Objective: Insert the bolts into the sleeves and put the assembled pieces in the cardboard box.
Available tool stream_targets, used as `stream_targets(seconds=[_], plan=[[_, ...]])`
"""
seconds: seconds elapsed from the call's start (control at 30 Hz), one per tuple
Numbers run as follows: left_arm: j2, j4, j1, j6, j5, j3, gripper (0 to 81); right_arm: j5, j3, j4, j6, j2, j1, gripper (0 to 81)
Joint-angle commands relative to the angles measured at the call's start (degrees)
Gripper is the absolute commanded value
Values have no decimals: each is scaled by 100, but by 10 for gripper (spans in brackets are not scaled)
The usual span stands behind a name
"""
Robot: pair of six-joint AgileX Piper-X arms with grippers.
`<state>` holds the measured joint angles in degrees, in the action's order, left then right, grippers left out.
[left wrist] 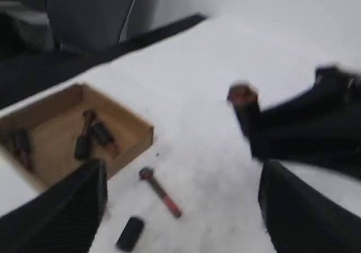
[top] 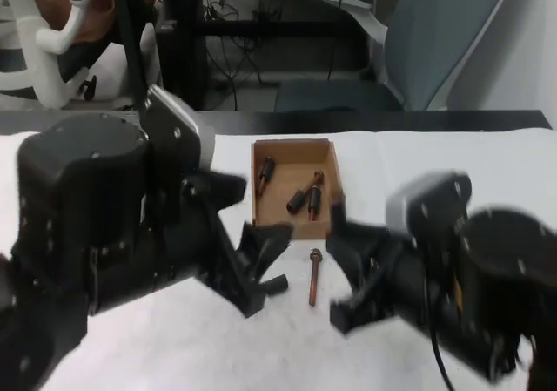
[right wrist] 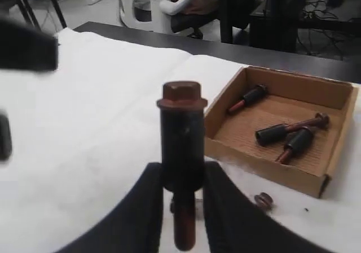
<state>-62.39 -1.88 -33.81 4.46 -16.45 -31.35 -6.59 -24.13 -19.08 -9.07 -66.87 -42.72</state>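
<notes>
The white cloth-covered worktop (top: pixel 452 160) carries everything. Toward its far side sits the open brown cardboard box (top: pixel 291 160). On its floor lie three assembled pieces (right wrist: pixel 279 133), each a copper-coloured bolt pushed into a black sleeve. One lies apart from the other two, which lie close together.

My left gripper (left wrist: pixel 183 174) hangs over the worktop on the near side of the box, its fingers spread wide with nothing between them. My right gripper (right wrist: pixel 183 177) is also on the near side of the box, above the cloth. It pinches a black cylindrical sleeve (right wrist: pixel 181 146) and holds it upright. A copper flanged bolt (right wrist: pixel 181 92) runs through that sleeve, its hexagonal head on top and the end of its shank showing below my fingers.

Between my two grippers a loose copper bolt (top: pixel 314 278) lies flat on the cloth, its head toward the box. Just beside it, nearer my left gripper, lies a short loose black sleeve (top: pixel 277 284).
</notes>
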Motion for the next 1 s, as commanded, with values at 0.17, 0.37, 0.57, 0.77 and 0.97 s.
stream_targets(seconds=[0.17,0.37,0.57,0.77,0.97], plan=[[-1388,1751,188,1733,-36,-1221,700,-353,-1830,2122,9,-210,776,6],[-2621,3057,188,2567,450,-2559,700,100,-3087,3342,9,-1187,1462,6],[-3429,3994,188,3147,849,-3476,700,320,-4526,4047,51,-2550,1650,6],[-3891,4081,162,3458,837,-3867,700,528,-5770,4646,50,-3831,1650,6],[-4270,4223,162,3630,829,-3992,700,561,-6705,5294,50,-4780,1660,6]])
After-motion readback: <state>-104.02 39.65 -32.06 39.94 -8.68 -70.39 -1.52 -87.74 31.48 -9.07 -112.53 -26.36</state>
